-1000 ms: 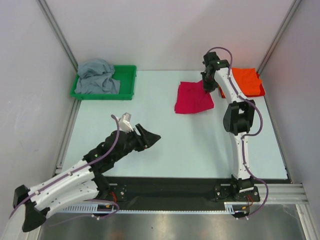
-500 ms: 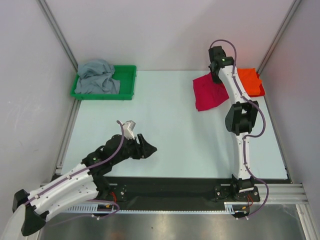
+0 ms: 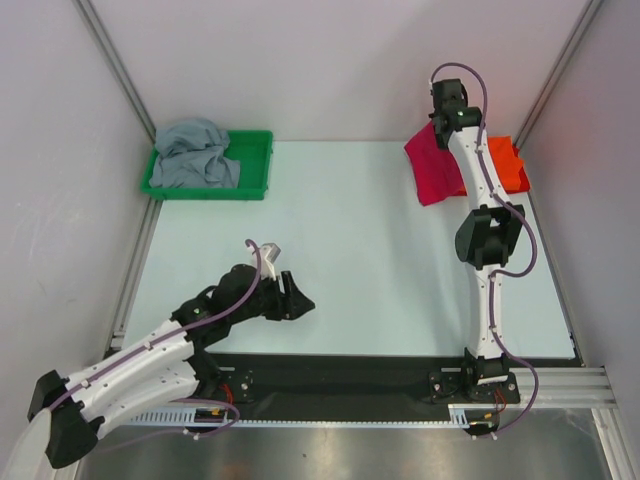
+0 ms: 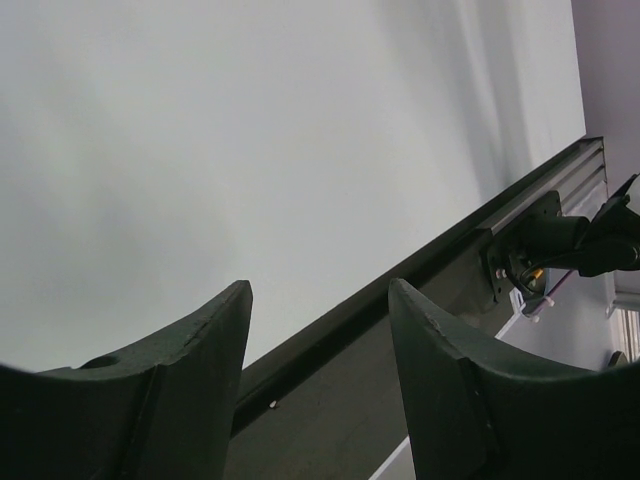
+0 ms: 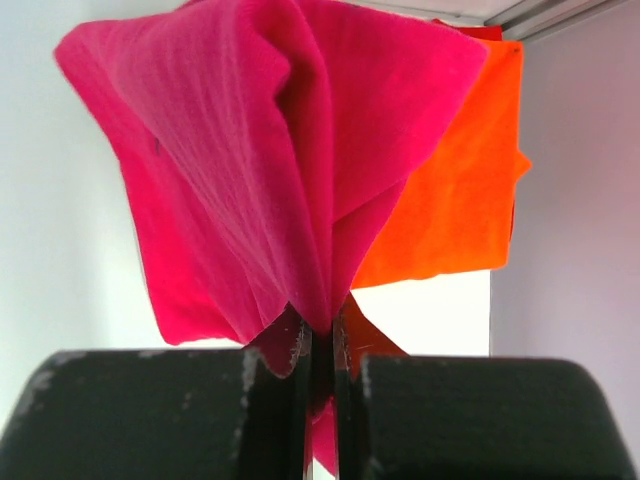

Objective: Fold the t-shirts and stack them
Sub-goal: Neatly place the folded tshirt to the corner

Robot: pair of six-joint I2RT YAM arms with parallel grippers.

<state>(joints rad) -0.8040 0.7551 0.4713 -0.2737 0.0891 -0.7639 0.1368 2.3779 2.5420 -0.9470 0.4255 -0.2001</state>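
Crimson-pink t-shirt point(image 3: 435, 170) carried rightward, beside orange t-shirt point(image 3: 508, 165).

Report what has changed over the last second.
The right claw, shut on the pink t-shirt, carried it right and farther back, toward the orange t-shirt at the far right corner. The left claw, open and empty, drew back slightly toward the near edge. The grey t-shirt in the green tray stayed put.

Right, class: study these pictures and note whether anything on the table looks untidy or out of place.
The grey t-shirt lies crumpled in the green tray, far left, unfolded. The pink t-shirt hangs bunched from the shut right gripper, beside the flat orange t-shirt. Nothing looks spilled or damaged.
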